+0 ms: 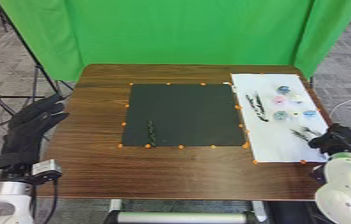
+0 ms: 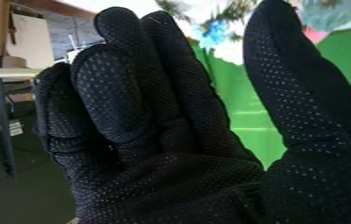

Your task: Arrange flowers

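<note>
In the head view my left hand [image 1: 36,122] is held off the table's left edge, fingers straight. My right hand [image 1: 338,140] is over the table's right edge, beside the near end of the white sheet [image 1: 274,142], close to some thin green sprigs [image 1: 305,134]. Farther up the sheet lie dark stems [image 1: 258,107] and several small flower heads, among them a pink one [image 1: 280,100] and a blue one [image 1: 310,113]. One green stem [image 1: 151,134] lies on the black mat. In the right wrist view my right hand [image 2: 167,180] is open, with flowers [image 2: 211,34] beyond its fingertips.
The black mat [image 1: 185,112] has orange markers around its edge on the brown table [image 1: 154,175]. A green curtain [image 1: 189,35] hangs behind the table, and dark stand legs [image 1: 16,96] rise at the left.
</note>
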You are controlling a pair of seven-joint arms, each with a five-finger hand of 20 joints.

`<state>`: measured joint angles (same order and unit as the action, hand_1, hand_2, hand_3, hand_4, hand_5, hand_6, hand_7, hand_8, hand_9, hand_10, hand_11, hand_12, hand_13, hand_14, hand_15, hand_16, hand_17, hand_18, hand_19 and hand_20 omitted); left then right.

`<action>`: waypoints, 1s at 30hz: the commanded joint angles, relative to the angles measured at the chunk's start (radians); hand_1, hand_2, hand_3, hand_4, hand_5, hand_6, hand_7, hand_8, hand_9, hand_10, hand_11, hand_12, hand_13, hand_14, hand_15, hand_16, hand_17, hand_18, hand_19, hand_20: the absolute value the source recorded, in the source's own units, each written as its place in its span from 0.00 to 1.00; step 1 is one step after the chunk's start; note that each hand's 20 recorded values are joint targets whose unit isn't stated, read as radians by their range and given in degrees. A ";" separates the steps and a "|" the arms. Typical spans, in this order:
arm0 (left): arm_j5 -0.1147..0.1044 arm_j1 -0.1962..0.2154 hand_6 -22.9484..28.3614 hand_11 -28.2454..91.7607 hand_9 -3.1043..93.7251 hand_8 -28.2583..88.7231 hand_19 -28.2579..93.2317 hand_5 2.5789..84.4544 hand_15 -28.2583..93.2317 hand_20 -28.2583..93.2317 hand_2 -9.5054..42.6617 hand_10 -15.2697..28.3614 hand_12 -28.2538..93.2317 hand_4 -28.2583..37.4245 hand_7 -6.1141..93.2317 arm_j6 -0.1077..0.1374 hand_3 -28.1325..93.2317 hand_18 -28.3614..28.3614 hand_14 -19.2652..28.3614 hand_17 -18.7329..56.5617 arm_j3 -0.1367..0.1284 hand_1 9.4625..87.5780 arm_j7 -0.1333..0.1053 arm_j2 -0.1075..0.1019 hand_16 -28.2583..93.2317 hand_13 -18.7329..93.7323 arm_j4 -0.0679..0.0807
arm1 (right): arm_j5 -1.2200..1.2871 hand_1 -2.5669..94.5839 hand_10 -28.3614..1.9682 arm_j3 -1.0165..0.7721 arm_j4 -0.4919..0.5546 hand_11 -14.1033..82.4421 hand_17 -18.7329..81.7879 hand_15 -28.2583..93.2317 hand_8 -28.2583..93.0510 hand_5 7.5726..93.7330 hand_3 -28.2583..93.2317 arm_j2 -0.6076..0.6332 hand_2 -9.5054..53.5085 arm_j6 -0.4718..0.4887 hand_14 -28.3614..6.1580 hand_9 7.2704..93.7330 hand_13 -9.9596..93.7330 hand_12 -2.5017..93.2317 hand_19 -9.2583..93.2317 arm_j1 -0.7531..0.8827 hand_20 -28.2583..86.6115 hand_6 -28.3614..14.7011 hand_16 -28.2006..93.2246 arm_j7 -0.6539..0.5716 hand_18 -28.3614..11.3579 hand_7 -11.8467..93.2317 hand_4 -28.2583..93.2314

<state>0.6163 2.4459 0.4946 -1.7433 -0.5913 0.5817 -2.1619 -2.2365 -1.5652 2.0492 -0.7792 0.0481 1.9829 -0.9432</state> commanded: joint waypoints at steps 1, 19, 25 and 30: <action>0.007 -0.002 0.57 0.51 0.36 0.13 0.65 0.41 0.71 0.32 0.21 0.76 0.32 0.08 0.27 -0.008 0.91 0.85 0.90 0.09 0.005 0.22 0.005 0.001 0.14 0.35 -0.003 | -0.001 0.41 0.00 0.002 -0.026 0.29 0.64 0.89 0.17 0.75 0.86 -0.004 0.02 0.020 0.02 0.78 0.69 0.23 1.00 -0.007 0.39 0.22 0.29 -0.026 0.00 0.22 0.04; 0.000 -0.012 0.57 0.51 0.36 0.13 0.66 0.41 0.71 0.32 0.21 0.76 0.32 0.07 0.27 -0.003 0.91 0.85 0.90 0.09 0.022 0.22 -0.004 0.001 0.14 0.35 0.001 | 0.000 0.43 0.00 0.074 -0.085 0.28 0.62 0.91 0.17 0.76 0.86 -0.016 0.01 0.032 0.00 0.72 0.67 0.23 1.00 -0.073 0.40 0.19 0.28 -0.044 0.00 0.22 0.04; 0.002 -0.014 0.57 0.51 0.36 0.13 0.66 0.41 0.71 0.32 0.21 0.76 0.32 0.07 0.27 -0.008 0.91 0.85 0.90 0.09 0.024 0.22 0.000 0.007 0.14 0.35 0.003 | -0.012 0.44 0.00 0.098 -0.108 0.32 0.62 0.90 0.17 0.75 0.86 -0.013 0.02 0.014 0.02 0.70 0.67 0.22 1.00 -0.090 0.42 0.20 0.28 -0.059 0.00 0.22 0.04; -0.002 -0.004 0.57 0.51 0.36 0.13 0.65 0.41 0.71 0.32 0.21 0.76 0.32 0.07 0.27 -0.003 0.91 0.85 0.90 0.09 0.021 0.22 -0.007 0.007 0.14 0.35 0.000 | -0.047 0.51 0.00 0.122 -0.135 0.44 0.64 0.90 0.17 0.80 0.86 -0.009 0.02 -0.025 0.13 0.73 0.72 0.21 1.00 -0.101 0.46 0.30 0.29 -0.064 0.00 0.24 0.02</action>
<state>0.6173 2.4303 0.4946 -1.7214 -0.5933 0.5828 -2.1612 -2.2413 -1.4703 1.9521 -0.7894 0.0648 1.8806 -0.9856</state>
